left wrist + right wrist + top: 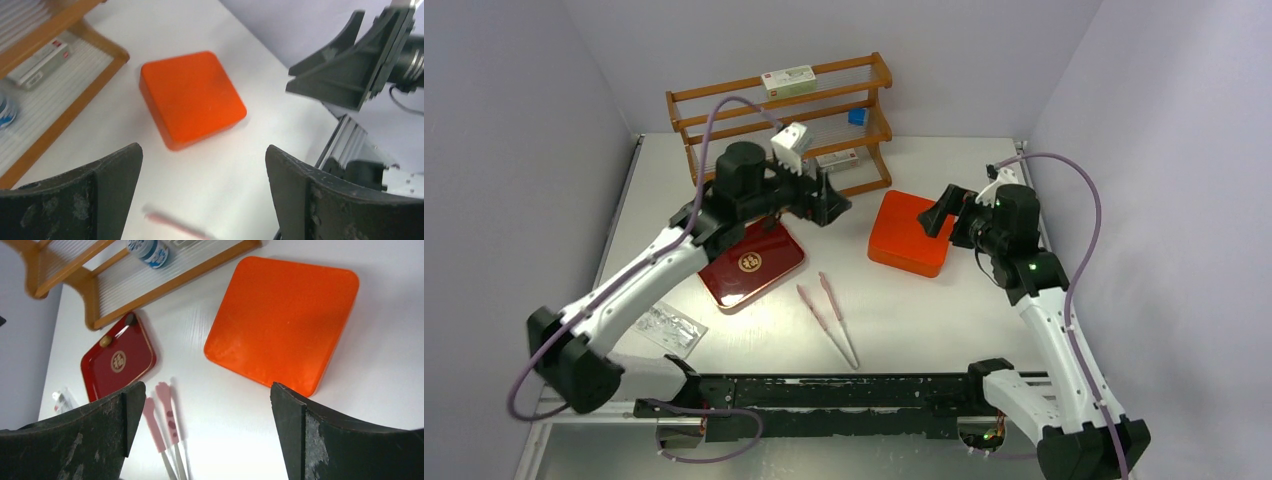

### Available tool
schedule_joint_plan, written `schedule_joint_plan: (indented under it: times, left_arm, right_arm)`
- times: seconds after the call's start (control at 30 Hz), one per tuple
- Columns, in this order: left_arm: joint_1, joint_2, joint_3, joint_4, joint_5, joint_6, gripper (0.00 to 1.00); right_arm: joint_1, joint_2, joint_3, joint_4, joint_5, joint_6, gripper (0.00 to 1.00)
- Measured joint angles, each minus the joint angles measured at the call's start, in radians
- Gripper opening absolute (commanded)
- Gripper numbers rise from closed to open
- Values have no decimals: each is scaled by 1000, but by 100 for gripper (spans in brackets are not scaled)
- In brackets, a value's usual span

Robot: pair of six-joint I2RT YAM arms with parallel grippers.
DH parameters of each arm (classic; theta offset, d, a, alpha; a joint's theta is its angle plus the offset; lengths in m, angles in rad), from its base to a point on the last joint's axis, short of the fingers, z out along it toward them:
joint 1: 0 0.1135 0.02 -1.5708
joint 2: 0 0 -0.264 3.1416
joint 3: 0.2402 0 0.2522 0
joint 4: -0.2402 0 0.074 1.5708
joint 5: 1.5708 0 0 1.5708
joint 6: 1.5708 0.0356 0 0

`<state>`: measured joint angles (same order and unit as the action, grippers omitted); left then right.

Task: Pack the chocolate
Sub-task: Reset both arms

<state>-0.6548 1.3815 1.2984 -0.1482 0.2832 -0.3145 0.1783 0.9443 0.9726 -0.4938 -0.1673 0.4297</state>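
Left gripper: fingers spread wide, holding nothing.
Right gripper: fingers spread wide, holding nothing.
Chocolate: two small pieces on the red tray, well apart from the right fingers.

Orange box, red tray and pink tongs lie before wooden rack.

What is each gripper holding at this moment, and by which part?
Nothing is held. The left gripper and the right gripper are both open, with nothing between the jaws. The orange box lies untouched.
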Motion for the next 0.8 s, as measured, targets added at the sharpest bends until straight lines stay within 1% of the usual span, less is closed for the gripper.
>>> schedule_joint_plan:
  times: [0.1,0.27,0.5,0.63,0.8]
  left_arm:
    - [0,-133,-92,-69,-27,30,98]
    - [0,-361,-261,-131,-74,39,98]
    - [0,-634,-481,-125,-152,2,98]
    - [0,-691,-525,-119,-174,-18,98]
    - [0,-658,-522,-109,-176,-22,98]
  right_arm:
    - [0,-44,-21,-16,-46,3,100]
    - [0,-105,-44,-31,-112,5,100]
    - [0,-185,-64,-38,-162,-2,100]
    - [0,-191,-69,-40,-175,-4,100]
    - [0,-205,-82,-44,-184,-7,100]
